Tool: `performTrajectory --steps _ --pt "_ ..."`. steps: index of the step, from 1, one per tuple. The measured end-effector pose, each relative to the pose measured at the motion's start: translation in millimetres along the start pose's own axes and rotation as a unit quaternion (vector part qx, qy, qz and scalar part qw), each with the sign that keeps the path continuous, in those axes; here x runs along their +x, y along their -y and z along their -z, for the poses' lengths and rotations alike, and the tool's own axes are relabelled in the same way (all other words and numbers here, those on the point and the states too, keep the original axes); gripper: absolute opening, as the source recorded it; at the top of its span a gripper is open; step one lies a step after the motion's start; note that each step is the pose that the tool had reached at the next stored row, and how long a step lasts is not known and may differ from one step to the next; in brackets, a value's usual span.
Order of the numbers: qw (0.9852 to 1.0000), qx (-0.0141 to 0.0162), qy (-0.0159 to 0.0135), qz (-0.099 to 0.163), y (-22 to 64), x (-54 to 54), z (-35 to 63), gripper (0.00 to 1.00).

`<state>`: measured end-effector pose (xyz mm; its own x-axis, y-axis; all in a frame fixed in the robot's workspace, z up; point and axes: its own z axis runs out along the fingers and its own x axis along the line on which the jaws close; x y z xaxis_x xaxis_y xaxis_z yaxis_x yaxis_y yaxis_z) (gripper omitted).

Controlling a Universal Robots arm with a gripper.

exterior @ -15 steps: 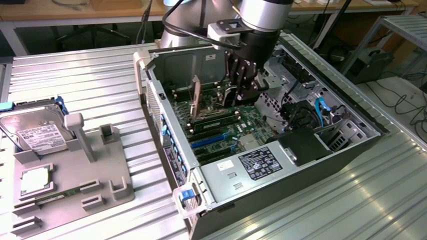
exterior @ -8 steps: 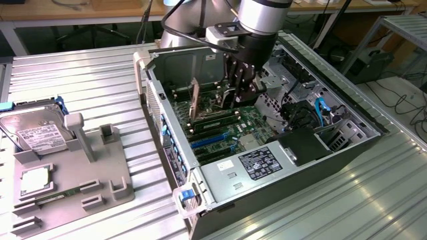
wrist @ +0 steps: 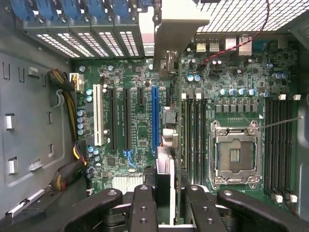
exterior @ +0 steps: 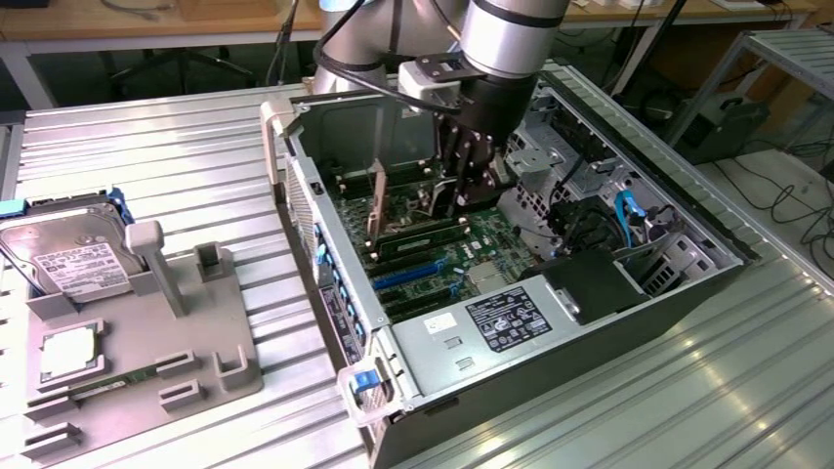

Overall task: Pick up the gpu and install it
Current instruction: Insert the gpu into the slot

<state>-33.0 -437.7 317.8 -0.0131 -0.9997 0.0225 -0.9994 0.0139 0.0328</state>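
Close in, gripper [wrist: 166, 203] fingers [wrist: 143, 208] clamp the graphics card [wrist: 166, 159], held edge-on above the motherboard [wrist: 125, 121], beside the blue slot [wrist: 155, 116]. Farther off, hard drive [exterior: 65, 256] rests on grey holder [exterior: 195, 342], outside the computer case [exterior: 521, 362].

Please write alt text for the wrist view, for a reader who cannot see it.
The gripper holds the gpu edge-on above the green motherboard inside the open computer case. An empty processor socket lies beside the card.
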Motion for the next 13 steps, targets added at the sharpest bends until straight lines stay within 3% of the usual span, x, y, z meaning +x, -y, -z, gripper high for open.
performTrajectory --steps 11,13 --pt "1.0 -0.0002 0.0014 0.0 1.2 0.5 -16.5 0.28" --pt "1.0 -0.0003 -0.0014 0.0 -0.7 0.5 -18.1 0.28"
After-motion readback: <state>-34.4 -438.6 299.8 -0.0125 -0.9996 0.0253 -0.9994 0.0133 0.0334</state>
